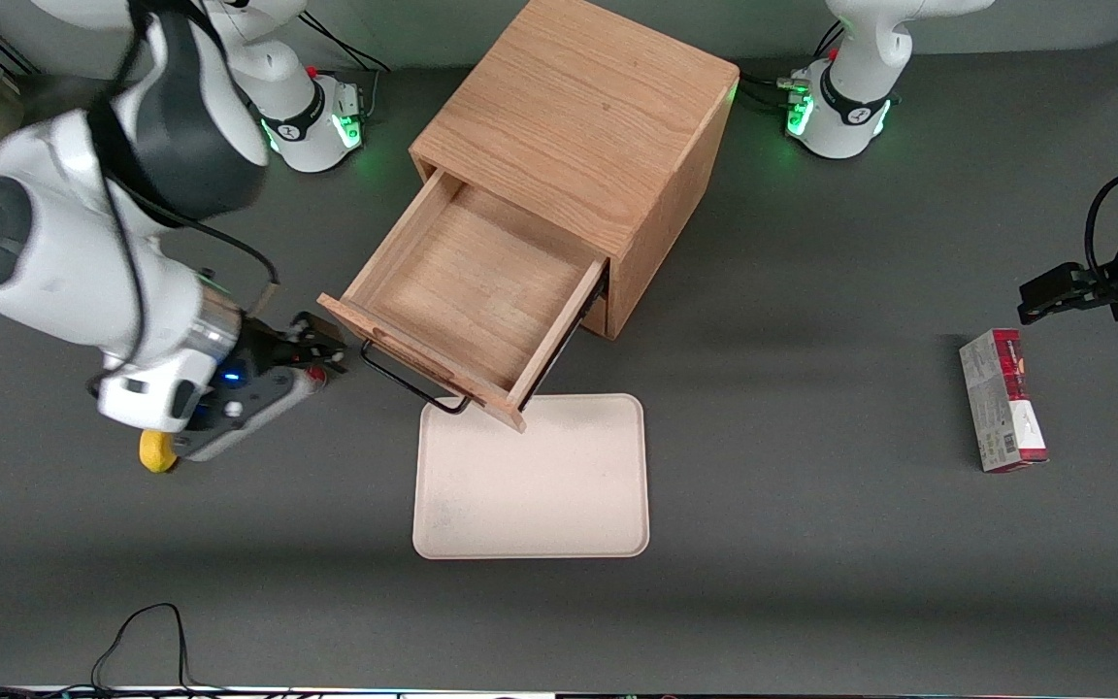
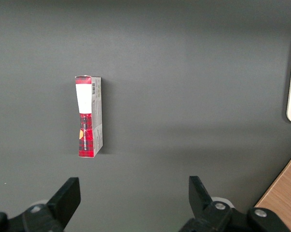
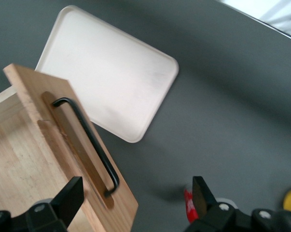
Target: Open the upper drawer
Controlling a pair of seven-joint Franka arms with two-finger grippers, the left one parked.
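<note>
- Tray [image 1: 531,476] nearest the front camera, cream, flat on table, just in front of cabinet [image 1: 578,126].
- Gripper [image 1: 324,356] beside the drawer front, toward working arm's end; fingers spread wide, holding nothing, clear of handle [image 1: 404,379].
- Upper drawer [image 1: 467,291] pulled well out of cabinet, empty inside.
- Rigid oak, likely light on runners; black wire handle the one sensible hold, mid-span.

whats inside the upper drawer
Only bare wood shows inside the upper drawer; its innermost part is covered by the cabinet. The gripper hangs open beside the handle.
</note>
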